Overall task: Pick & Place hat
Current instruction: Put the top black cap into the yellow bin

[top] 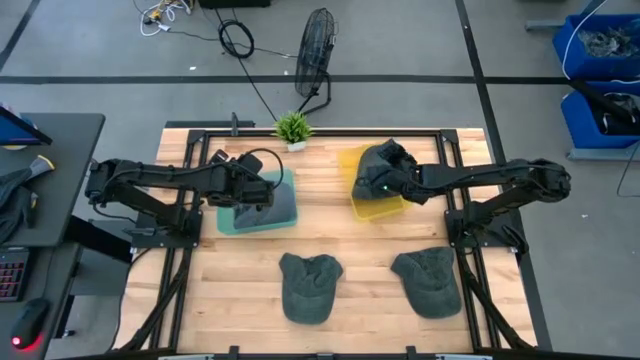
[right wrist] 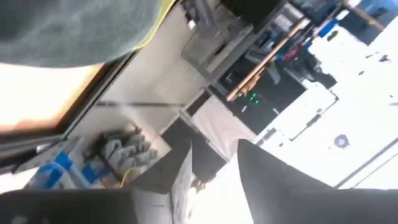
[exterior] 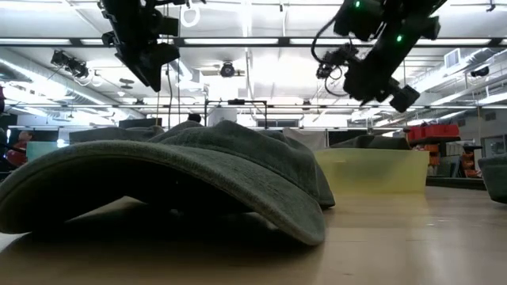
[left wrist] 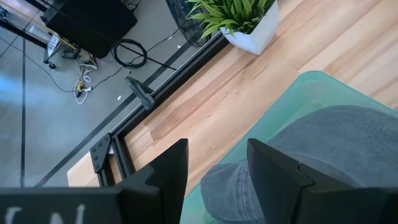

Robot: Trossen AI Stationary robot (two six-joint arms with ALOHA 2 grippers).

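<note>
Two grey-green hats lie flat on the wooden table near its near edge, one (top: 310, 287) left of the other (top: 427, 282); the nearest hat (exterior: 182, 170) fills the low view. A third hat (top: 280, 205) (left wrist: 336, 149) rests in the green tray (top: 228, 222). A fourth, darker hat (top: 392, 155) (right wrist: 68, 31) sits in the yellow tray (top: 385, 210). My left gripper (top: 260, 190) (left wrist: 217, 171) hovers open above the green tray's hat. My right gripper (top: 377, 185) (right wrist: 214, 165) hangs open above the yellow tray; both are raised well above the table in the low view.
A small potted plant (top: 293, 128) (left wrist: 239, 15) stands at the table's far edge between the trays. A floor fan (top: 315, 50) and cables lie beyond the table. Bare wood stretches between the trays and the two hats.
</note>
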